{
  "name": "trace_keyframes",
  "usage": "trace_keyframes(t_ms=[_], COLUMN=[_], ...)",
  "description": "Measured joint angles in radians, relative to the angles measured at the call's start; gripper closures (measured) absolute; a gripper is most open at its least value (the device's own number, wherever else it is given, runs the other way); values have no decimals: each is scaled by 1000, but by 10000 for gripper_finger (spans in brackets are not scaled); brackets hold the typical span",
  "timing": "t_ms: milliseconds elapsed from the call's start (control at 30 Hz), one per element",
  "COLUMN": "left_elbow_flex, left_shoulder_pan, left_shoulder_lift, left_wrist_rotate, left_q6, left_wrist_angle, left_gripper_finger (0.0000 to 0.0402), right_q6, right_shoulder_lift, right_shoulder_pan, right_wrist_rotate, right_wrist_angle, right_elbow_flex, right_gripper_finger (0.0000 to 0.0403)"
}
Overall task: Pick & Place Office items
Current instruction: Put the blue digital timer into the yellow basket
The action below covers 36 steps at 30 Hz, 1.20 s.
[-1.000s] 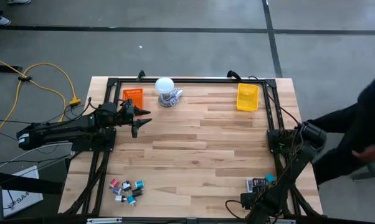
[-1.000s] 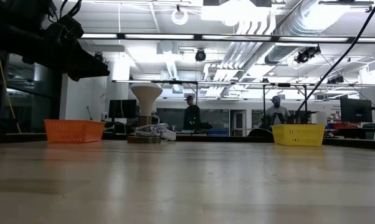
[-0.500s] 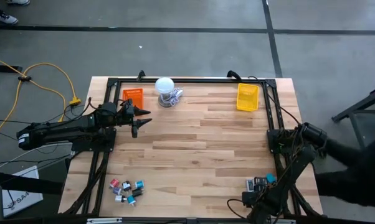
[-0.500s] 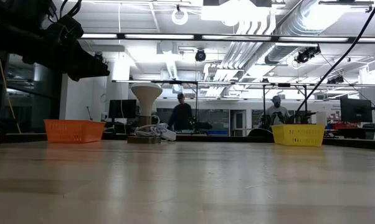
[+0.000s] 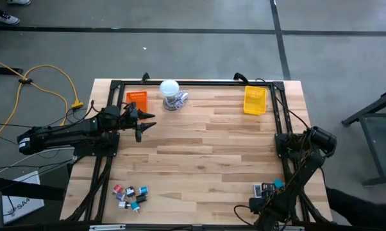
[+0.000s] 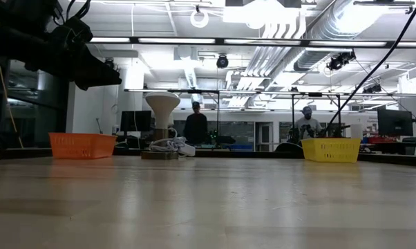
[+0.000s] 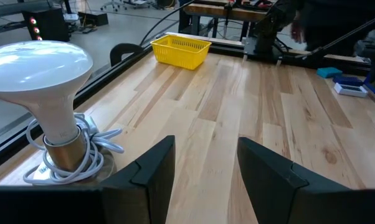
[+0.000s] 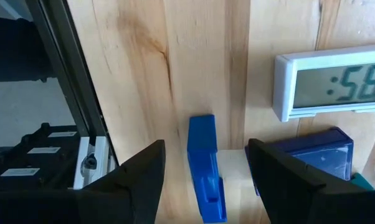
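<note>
Roughly, then, line by line:

Step in hand: approach, by my judgement. Nothing is held, and no office item sits in a tray yet.

Right gripper (image 8: 203, 180): low at the table's near right corner, jaws spread wide and empty, hanging over a flat blue block (image 8: 203, 165), which lies between the two fingers.

Blue block, axis: long and narrow. In the right wrist view its length runs along the gripper's forward line, so the fingers stand on either side of its narrow width. That suits a pinch across the short side.

Neighbours: a grey-white clock (image 8: 331, 81) with a digit display lies just beyond, and a darker blue block (image 8: 321, 158) just beside the far finger.

Corner group: from above these pieces show as a small cluster (image 5: 267, 188) by the right arm's base.

Second group: small red, black, teal and white bits (image 5: 130, 196) lie near the table's front left, well apart from both grippers.

Left gripper (image 5: 147, 119): held above the table's back left, jaws parted and empty, pointing across the table toward the yellow tray (image 7: 181, 50). A white lamp bulb (image 7: 41, 74) stands just beside it.

Trays: orange tray (image 5: 136, 99) at back left, yellow one at back right; whether either is empty I cannot tell.

Next move calls for: lowering the right gripper squarely and closing without catching the darker block, then a long carry to a tray.
</note>
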Motion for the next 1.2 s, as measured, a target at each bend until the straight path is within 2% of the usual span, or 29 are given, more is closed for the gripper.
trace_keyframes(t_ms=[367,533,1200], left_elbow_flex=[0,0,0], left_shoulder_pan=[0,0,0], left_shoulder_lift=[0,0,0], left_wrist_rotate=[0,0,0], left_q6=[0,0,0], left_wrist_angle=[0,0,0], left_gripper_finger=[234,234,234], right_q6=[2,3,3], right_shoulder_lift=[0,-1,-1], right_shoulder_pan=[0,0,-1], right_wrist_rotate=[-26,-54,-32], right_wrist_angle=[11,61,72], right_elbow_flex=[-2,-49,-61], right_gripper_finger=[245,263,268])
